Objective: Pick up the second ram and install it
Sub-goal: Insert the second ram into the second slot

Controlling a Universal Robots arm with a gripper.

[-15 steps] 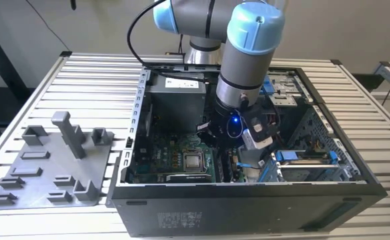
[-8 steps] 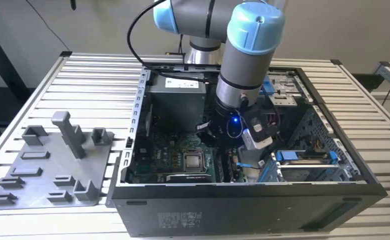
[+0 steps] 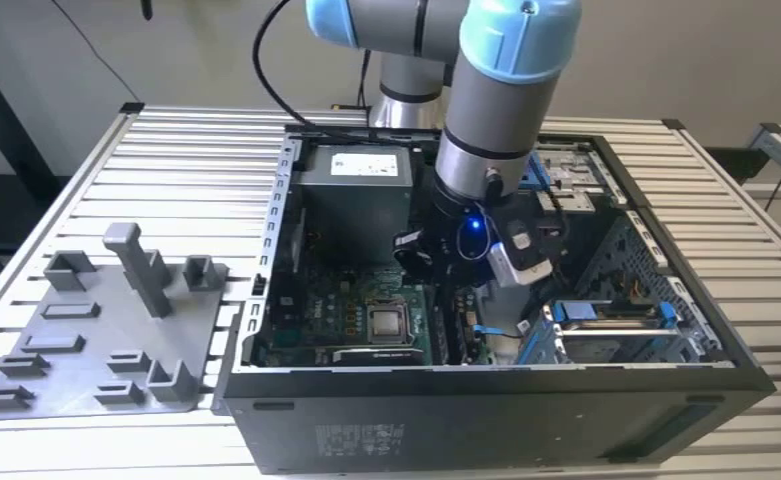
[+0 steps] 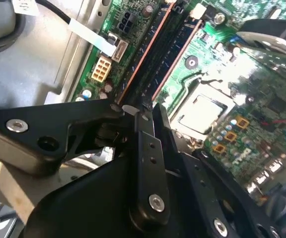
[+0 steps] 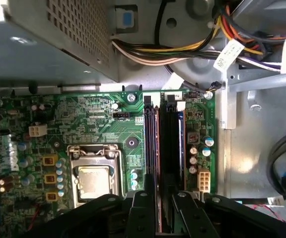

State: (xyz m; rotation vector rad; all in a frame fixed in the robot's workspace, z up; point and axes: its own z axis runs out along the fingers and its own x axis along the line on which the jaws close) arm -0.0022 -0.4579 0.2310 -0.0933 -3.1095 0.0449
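Open black computer case (image 3: pixel 497 420) sits on a slatted metal table (image 3: pixel 177 150); grey plastic tray (image 3: pixel 97 340) with upright blocks lies beside it on the exterior view's left; inside, green motherboard (image 5: pixel 83 114) with CPU socket (image 5: pixel 94 173); power supply (image 3: pixel 357 180) at case rear; bundled yellow, orange and black cables (image 5: pixel 192 44) near it.

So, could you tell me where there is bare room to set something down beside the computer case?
The slatted table is bare behind the grey tray, along the exterior view's left of the computer case; another bare strip runs along the case's other side. Inside the case it is crowded: the end effector sits over the memory slots, beside the processor socket.
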